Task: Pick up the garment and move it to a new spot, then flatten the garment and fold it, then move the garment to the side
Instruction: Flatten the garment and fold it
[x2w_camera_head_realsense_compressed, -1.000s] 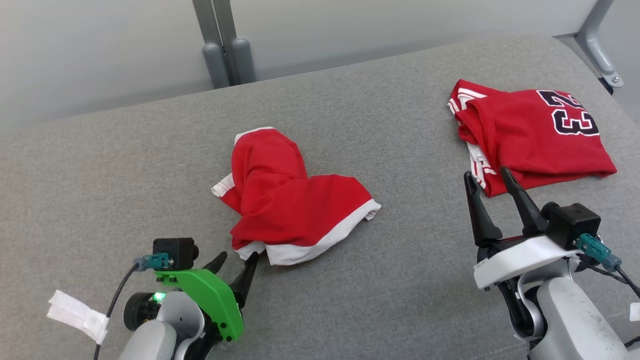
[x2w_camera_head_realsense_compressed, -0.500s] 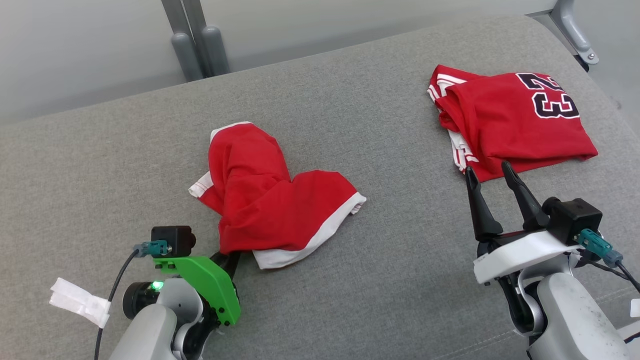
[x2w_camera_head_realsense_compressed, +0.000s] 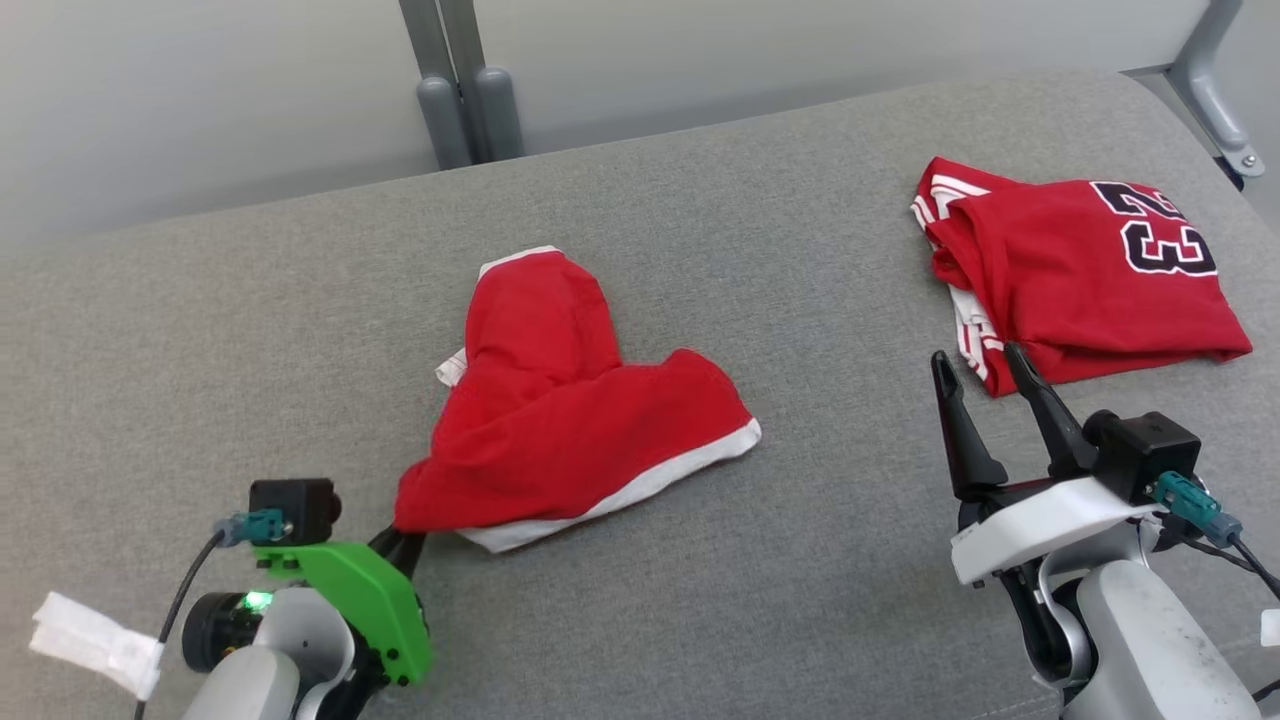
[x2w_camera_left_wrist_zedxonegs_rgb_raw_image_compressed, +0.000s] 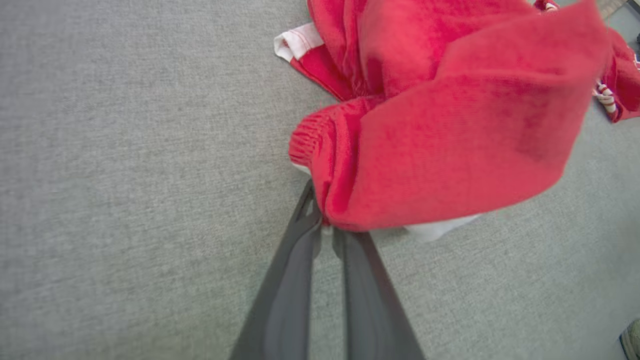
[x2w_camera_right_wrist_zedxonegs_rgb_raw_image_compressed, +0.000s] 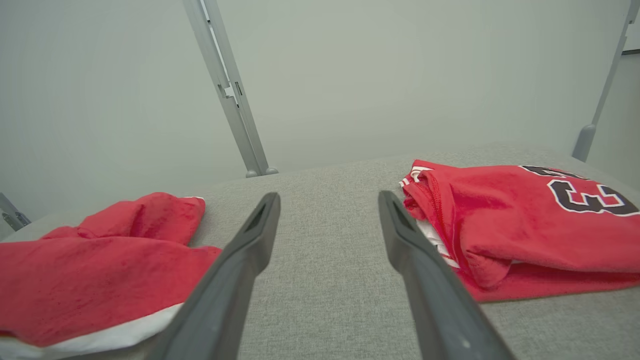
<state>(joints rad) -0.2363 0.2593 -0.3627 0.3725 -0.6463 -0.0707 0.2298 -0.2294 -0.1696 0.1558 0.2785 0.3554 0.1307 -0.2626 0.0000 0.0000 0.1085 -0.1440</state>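
garment: the red piece with white trim (x2w_camera_head_realsense_compressed: 570, 430) lies crumpled at the middle of the head view on the grey worktop (x2w_camera_head_realsense_compressed: 250, 330), with one corner drawn out toward the lower left.
left fingers: (x2w_camera_left_wrist_zedxonegs_rgb_raw_image_compressed: 292, 280) pressed together on that corner, pinching red cloth and a sliver of white hem at their tips. The head view has them at lower left.
right fingers: (x2w_camera_head_realsense_compressed: 958, 425) spread wide with nothing between them, at the lower right of the head view, tips pointing up-frame.
direction from the pinch: the whole bulk of the cloth lies up and to the right of the grip, draping away from the tips in the left wrist view.
long axis: from the pinched corner at lower left to the white-trimmed edge at centre right. A second lobe rises toward top centre.
nearer arm: the left. The right fingers stand well apart from the garment, close to the numbered jersey (x2w_camera_head_realsense_compressed: 1090, 290) at upper right.
judgement: the pick-up looks begun; a single-corner hold will probably let the rest trail.
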